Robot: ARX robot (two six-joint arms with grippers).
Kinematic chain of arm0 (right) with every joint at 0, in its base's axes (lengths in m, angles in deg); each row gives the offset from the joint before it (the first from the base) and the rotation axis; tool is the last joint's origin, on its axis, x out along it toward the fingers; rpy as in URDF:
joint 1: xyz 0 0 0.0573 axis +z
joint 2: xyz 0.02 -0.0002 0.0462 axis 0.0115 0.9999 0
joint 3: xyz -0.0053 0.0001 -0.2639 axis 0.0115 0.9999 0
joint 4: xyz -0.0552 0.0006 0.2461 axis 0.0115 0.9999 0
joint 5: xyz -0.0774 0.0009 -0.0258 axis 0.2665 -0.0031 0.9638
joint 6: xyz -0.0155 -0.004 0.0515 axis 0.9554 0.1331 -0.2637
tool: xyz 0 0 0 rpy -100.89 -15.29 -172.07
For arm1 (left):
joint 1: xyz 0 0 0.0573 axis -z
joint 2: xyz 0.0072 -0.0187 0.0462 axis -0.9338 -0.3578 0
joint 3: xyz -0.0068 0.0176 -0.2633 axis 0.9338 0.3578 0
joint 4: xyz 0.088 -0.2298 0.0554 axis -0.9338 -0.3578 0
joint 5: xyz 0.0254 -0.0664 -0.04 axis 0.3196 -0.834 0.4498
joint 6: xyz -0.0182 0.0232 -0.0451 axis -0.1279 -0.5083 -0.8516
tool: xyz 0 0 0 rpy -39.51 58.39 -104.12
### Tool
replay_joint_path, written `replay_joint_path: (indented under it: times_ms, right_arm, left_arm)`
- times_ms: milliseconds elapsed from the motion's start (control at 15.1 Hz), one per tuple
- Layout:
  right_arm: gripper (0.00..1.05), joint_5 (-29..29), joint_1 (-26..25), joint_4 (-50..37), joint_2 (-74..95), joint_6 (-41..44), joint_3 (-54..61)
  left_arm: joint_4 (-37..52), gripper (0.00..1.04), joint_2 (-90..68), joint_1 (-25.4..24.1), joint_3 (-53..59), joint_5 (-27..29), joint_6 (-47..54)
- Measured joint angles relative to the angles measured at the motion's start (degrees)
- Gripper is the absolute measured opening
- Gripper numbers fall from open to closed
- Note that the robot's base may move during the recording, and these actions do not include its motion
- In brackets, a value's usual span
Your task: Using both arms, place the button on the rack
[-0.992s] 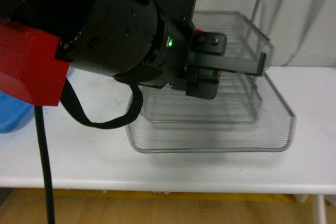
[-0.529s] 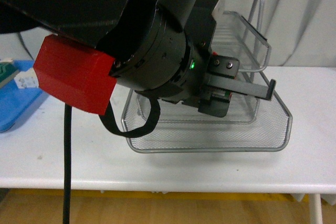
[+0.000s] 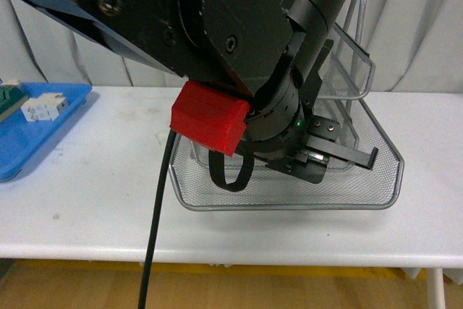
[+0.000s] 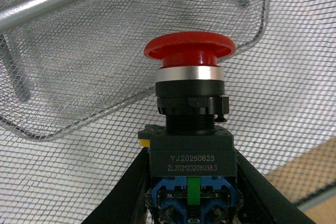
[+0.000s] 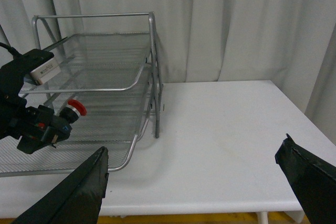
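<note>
The left gripper (image 4: pixel 190 192) is clamped on the button (image 4: pixel 189 129). Its dark fingers (image 4: pixel 126 192) press the boxy body from both sides, and the red cap stands clear ahead of them. In the right wrist view the button sits inside the lowest tier of the rack (image 5: pixel 154 51), above the bottom mesh and under the middle shelf. Whether it touches the mesh I cannot tell. The left arm (image 3: pixel 239 19) fills much of the front view, reaching low into the rack. The right gripper (image 5: pixel 194 182) is spread wide with nothing in it, over the table (image 5: pixel 220 129) beside the rack. A blue tray (image 3: pixel 29 150) lies well off to the left.
</note>
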Motion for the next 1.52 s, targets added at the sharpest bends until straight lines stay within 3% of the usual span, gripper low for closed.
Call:
replay_joint_path:
  times_ms: [132, 529, 926, 1323, 1522]
  right_arm:
    - [0.98, 0.0, 0.0, 0.0, 0.0, 0.0, 0.0]
    - [0.98, 0.0, 0.0, 0.0, 0.0, 0.0, 0.0]
    - [0.98, 0.0, 0.0, 0.0, 0.0, 0.0, 0.0]
    - [0.98, 0.0, 0.0, 0.0, 0.0, 0.0, 0.0]
    - [0.98, 0.0, 0.0, 0.0, 0.0, 0.0, 0.0]
  left_arm:
    - [-1.9, 0.37, -2.6, -0.8, -3.3, -0.7, -1.0]
    - [-1.2, 1.0, -3.1, -1.9, -5.3, -3.1, -6.0]
    - [0.6, 0.98, 5.1, -5.2, -2.4, -6.1, -9.2]
    - [4.6, 0.98, 16.3, -19.0, 9.0, -8.2, -14.3]
    - [8.5, 0.98, 29.5, -21.2, 19.6, -8.3, -12.4]
